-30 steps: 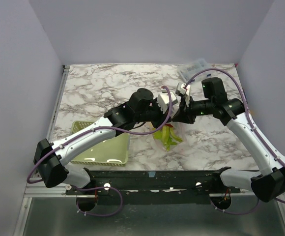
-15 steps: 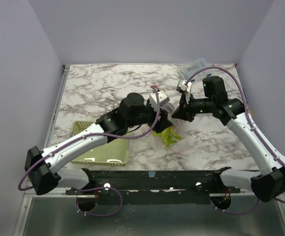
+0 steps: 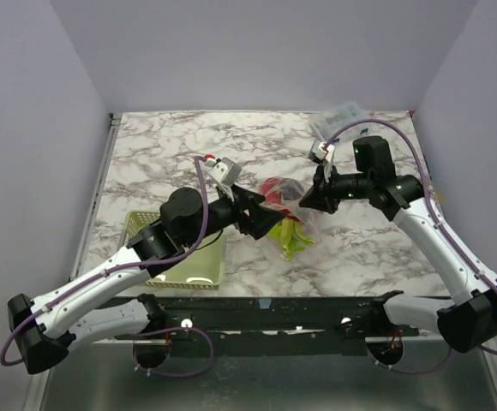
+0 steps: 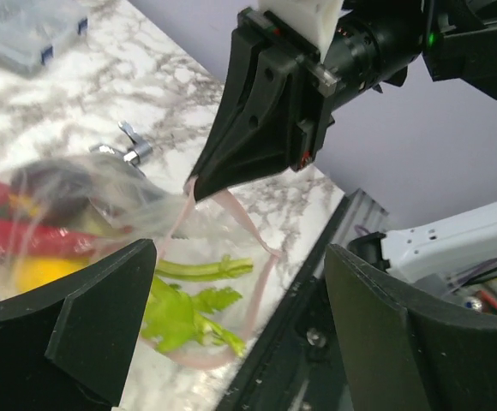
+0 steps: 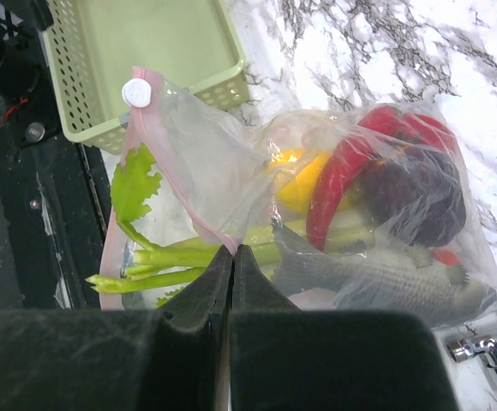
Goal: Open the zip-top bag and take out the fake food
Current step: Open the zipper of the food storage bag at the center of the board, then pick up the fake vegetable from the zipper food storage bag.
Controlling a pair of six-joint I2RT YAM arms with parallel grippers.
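Right wrist: 1 bag (image 5: 231, 171), 1 grn basket (image 5: 146, 51)

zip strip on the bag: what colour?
Pinkish-red zip strip on the clear bag. It shows best in the right wrist view.

Inside zip-top bag (image 4: 141, 201), fake food (image 4: 24, 229) seems blurred.
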